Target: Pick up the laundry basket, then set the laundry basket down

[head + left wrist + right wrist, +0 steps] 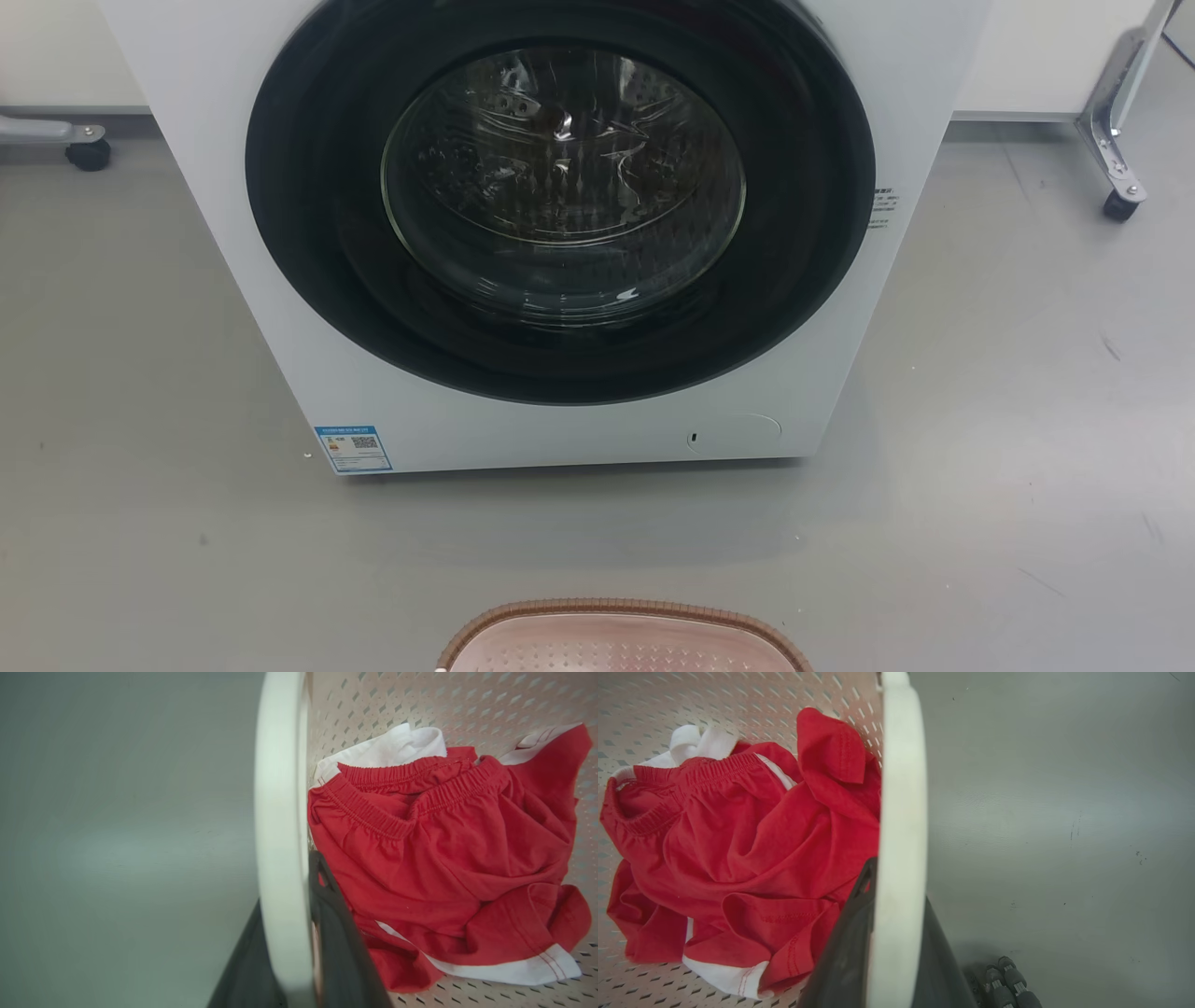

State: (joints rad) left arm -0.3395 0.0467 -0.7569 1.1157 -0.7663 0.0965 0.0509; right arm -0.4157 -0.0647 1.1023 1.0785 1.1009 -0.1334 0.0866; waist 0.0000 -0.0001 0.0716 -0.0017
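grip comes first: the left gripper is clenched across one white plastic side handle of the small oval pale-pink perforated laundry basket, and the right gripper clasps the other handle. both arms should move level and together, i judge, so nothing tips. inside lies a crumpled red garment with white trim. whether the basket is off the grey floor i cannot tell. beyond it stands the white front-loading washing machine, drum contents unclear.

My basket is pale pink, dotted with small holes, its rim brown and woven-looking, its handle white. The shorts are red with white trim. My fingers are dark grey; the floor grey; the washer white.
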